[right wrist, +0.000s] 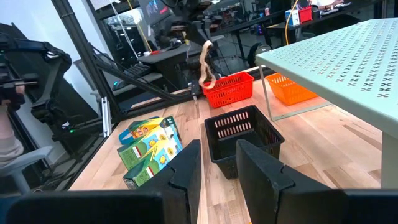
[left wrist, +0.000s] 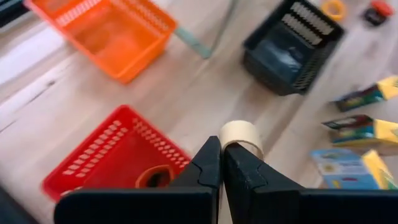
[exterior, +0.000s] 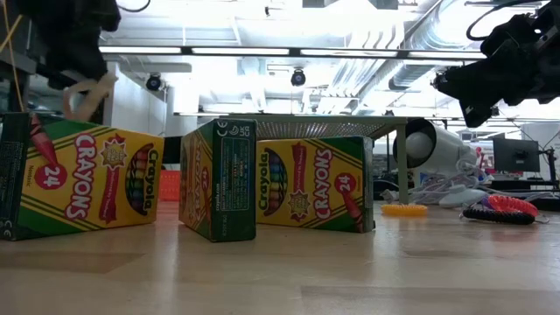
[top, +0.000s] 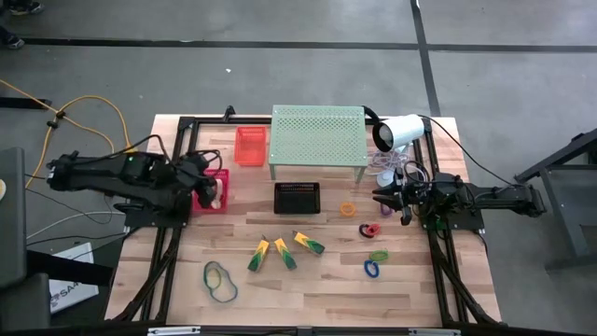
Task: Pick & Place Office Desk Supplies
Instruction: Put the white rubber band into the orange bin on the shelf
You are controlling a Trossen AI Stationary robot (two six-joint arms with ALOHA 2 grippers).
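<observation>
Left side of the table: the left gripper (top: 207, 183) hangs over the red basket (top: 220, 177), its fingers (left wrist: 208, 167) pressed together on a tan rubber band (left wrist: 241, 135) that dangles as a loop above the basket rim. Something dark lies inside the red basket; what it is cannot be told. Near the front-left edge, two more rubber bands (top: 220, 280) lie on bare wood with open room around them.

Centre: an orange basket (top: 249, 146) sits just beside the pale-green perforated shelf (top: 317, 136); its contents cannot be made out. In front of the shelf stands a black basket (top: 297, 198), apparently empty in the right wrist view. Nearer the front lie three crayon boxes (top: 284, 250), fanned side by side; their faces read "CRAYONS" and "24" in the low view.

Right side: an orange loop (top: 348, 208), a red loop (top: 369, 230) overlapping a black one, and a green loop (top: 379, 255) and a blue loop (top: 371, 269) side by side lie on open wood. The right gripper (top: 385, 198) hovers beside them, fingers (right wrist: 186, 171) parted around nothing. A white cylindrical device (top: 398, 132) rests at the shelf's right end.
</observation>
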